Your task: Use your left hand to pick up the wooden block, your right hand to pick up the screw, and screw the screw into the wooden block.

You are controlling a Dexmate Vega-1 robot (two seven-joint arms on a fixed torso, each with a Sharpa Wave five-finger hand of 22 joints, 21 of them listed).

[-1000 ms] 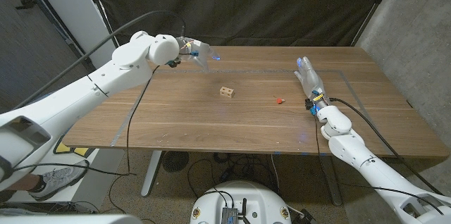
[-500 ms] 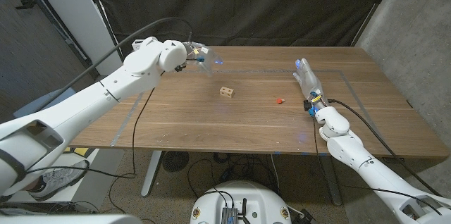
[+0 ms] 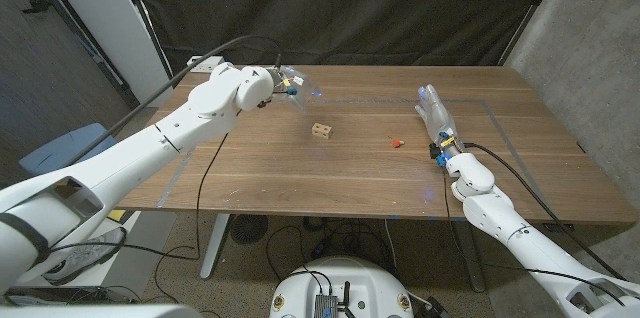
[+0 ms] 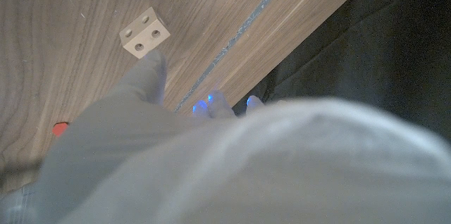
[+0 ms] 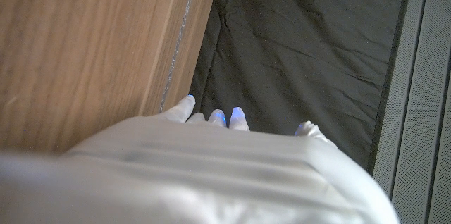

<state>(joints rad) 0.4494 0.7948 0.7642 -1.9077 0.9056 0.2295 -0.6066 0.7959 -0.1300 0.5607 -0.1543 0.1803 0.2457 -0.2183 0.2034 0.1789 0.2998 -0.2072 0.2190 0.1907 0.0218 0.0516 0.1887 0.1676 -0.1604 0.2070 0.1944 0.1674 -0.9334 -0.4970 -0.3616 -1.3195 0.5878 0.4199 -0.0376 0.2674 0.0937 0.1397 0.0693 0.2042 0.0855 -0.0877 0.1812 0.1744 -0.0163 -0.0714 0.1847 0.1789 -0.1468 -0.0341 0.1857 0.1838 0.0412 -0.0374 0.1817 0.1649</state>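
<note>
I am at the reach step: my left robot hand (image 3: 287, 82), fingers apart and holding nothing, hovers near the wooden block (image 3: 322, 131). My right robot hand (image 3: 436, 113), fingers extended and holding nothing, waits beside the red screw (image 3: 396, 142). Next I must lower the left over the block and close on it.

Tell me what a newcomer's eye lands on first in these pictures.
The pale wooden block with round holes sits alone near the middle of the wooden table, and the small red screw lies apart from it toward the robot's right. The left hand hangs over the table just beyond the block, holding nothing; the right hand waits past the screw, fingers extended.
</note>
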